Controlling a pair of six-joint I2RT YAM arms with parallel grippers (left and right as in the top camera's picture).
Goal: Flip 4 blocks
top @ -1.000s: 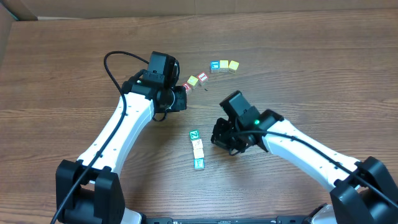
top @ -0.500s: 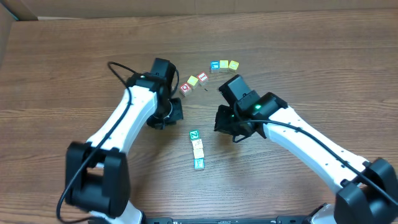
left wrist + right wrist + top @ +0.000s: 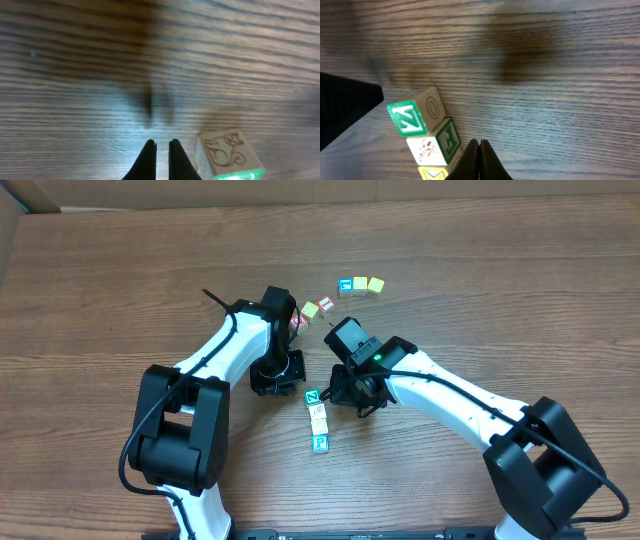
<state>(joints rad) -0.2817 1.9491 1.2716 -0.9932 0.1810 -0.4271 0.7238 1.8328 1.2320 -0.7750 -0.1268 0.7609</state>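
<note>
The blocks lie in a short column on the table: a green Z block (image 3: 313, 397) (image 3: 409, 119), a pale cream block (image 3: 318, 412) (image 3: 432, 145), a yellow block (image 3: 319, 426) (image 3: 437, 174) and a teal-blue block (image 3: 321, 443). My left gripper (image 3: 297, 383) (image 3: 161, 150) is shut and empty, low over the wood just left of the column. A cube with a cat drawing and a green edge (image 3: 227, 152) sits right of its tips. My right gripper (image 3: 332, 404) (image 3: 479, 146) is shut and empty, its tips beside the cream block's right side.
A curved line of other cubes lies behind: blue (image 3: 345, 285), yellow (image 3: 360, 284), yellow-green (image 3: 376, 284), a red-faced one (image 3: 326, 304) and a pale yellow one (image 3: 310, 309). The left arm's dark body (image 3: 345, 110) shows beyond the Z block.
Both arms have closed in on the column of blocks: the left gripper moved down, the right gripper moved left. Both stayed shut.
</note>
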